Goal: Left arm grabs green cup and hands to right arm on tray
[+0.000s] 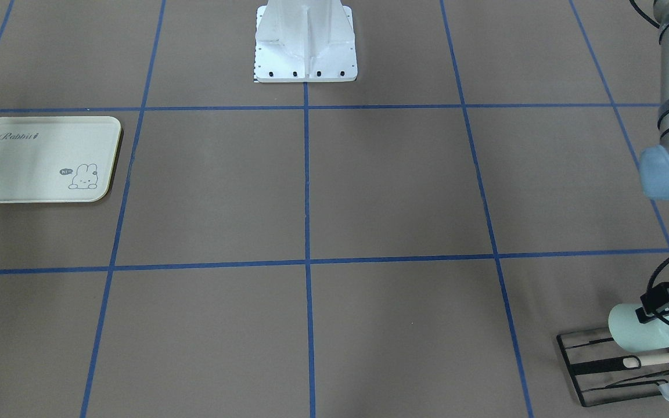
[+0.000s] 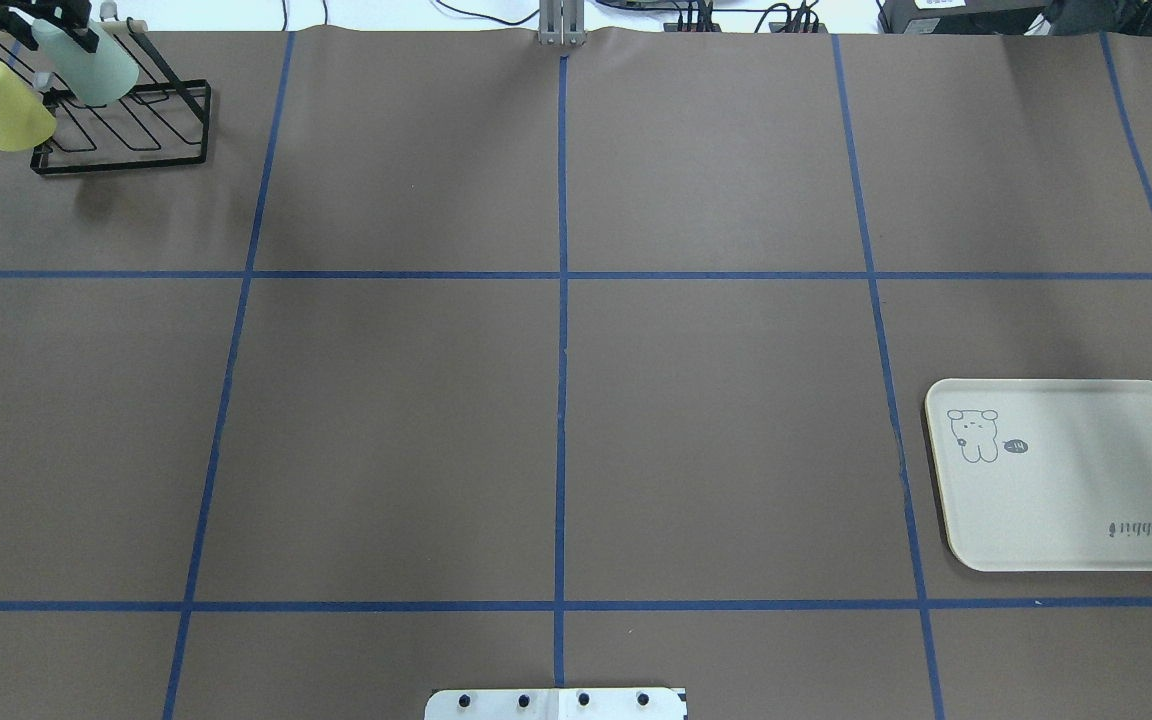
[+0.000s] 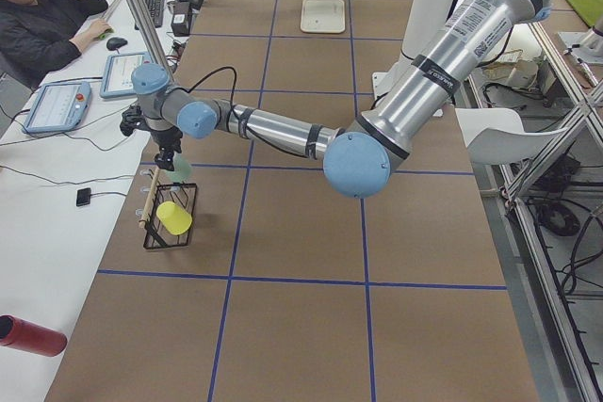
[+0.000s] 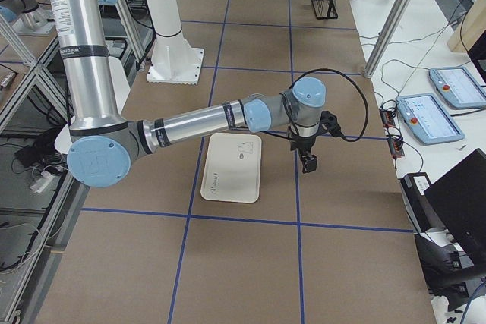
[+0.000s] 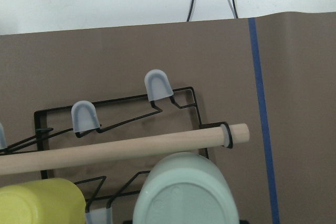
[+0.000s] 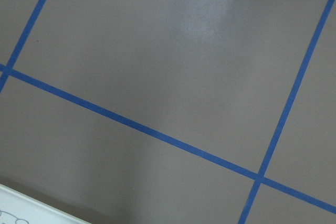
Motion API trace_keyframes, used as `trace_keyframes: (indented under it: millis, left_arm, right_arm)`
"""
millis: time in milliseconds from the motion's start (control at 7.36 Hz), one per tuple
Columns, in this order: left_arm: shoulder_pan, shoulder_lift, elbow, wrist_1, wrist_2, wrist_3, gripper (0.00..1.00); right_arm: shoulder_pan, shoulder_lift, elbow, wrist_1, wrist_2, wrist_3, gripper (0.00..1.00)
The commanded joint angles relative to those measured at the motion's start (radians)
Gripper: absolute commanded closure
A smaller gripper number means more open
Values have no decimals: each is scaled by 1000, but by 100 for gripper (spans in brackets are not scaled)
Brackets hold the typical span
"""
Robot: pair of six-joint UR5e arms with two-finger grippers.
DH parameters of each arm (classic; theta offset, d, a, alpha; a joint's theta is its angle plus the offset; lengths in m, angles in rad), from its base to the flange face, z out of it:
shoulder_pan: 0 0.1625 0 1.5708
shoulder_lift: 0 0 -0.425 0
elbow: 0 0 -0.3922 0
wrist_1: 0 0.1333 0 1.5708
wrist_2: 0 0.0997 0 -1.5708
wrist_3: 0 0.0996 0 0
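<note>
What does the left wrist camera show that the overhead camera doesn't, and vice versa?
Only the left wrist view: a clear look at the wooden rod ending in a wire loop of the black rack. Only the overhead: the tray, and the left hand around the green cup. Both: the green cup beside the yellow cup at the rack.

Script word "Rabbit" along one edge of the cream tray (image 1: 32,174)

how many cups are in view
2. The green cup is at the black wire rack; the yellow cup is right beside it on that rack. No others show.
</note>
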Motion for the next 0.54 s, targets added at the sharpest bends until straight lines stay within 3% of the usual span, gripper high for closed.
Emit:
trace_keyframes:
  millis: [0,408]
  left_arm:
    - [-45,39,-61,1,-66,0,79]
    - [-95,78,-131,1,-155,-15,80]
  right_arm:
    - [0,0,0,0,0,0,0]
    - [0,2,0,0,1,0,0]
